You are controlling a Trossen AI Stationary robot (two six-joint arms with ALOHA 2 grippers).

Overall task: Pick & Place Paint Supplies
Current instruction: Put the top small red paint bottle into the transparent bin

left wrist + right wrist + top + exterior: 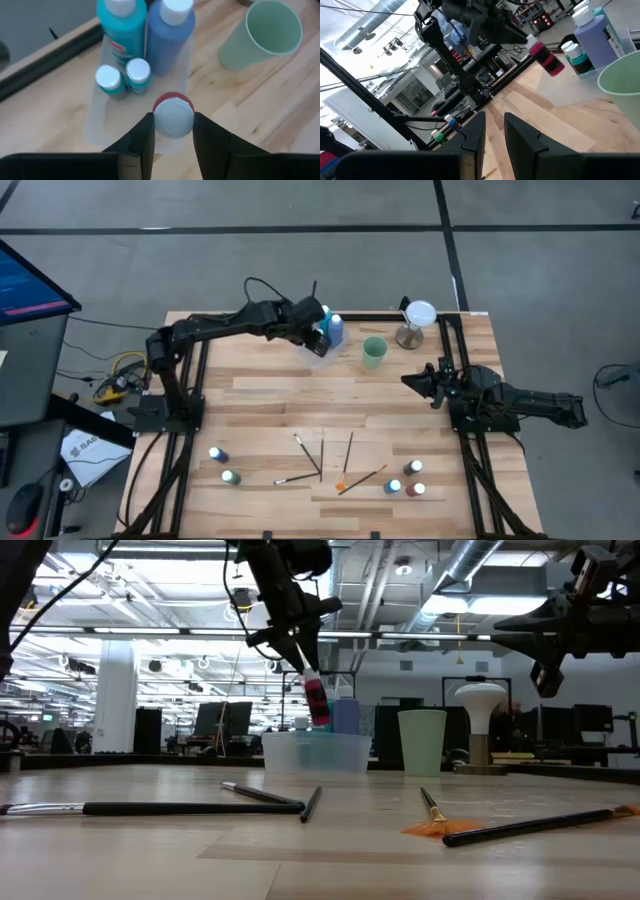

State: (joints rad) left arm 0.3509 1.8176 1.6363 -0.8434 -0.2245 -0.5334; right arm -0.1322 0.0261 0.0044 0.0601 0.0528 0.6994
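Observation:
My left gripper [318, 332] is over the far middle of the table, shut on a small red paint bottle [317, 700] that hangs above the clear tray [315, 753]. In the tray stand a tall teal bottle [122, 30], a tall blue bottle [167, 37] and two small teal bottles [109, 80]. Several paintbrushes [322, 457] lie flat near the front edge, with small bottles to their left [217, 453] and right [394, 486]. My right gripper [408, 378] waits at the table's right side, its fingers [475, 132] a narrow gap apart with nothing between them. My left gripper pinches the red bottle's white cap [173, 120] between its two fingers, one on either side. The fingers slant down from above. The bottle hangs below them, tilted, its red body [318, 705] clear of the tray and of the bottles in it.
A pale green cup [374, 352] stands just right of the tray. A white-topped stand [418, 320] is at the far right corner. Black frame rails run along the table's left and right sides.

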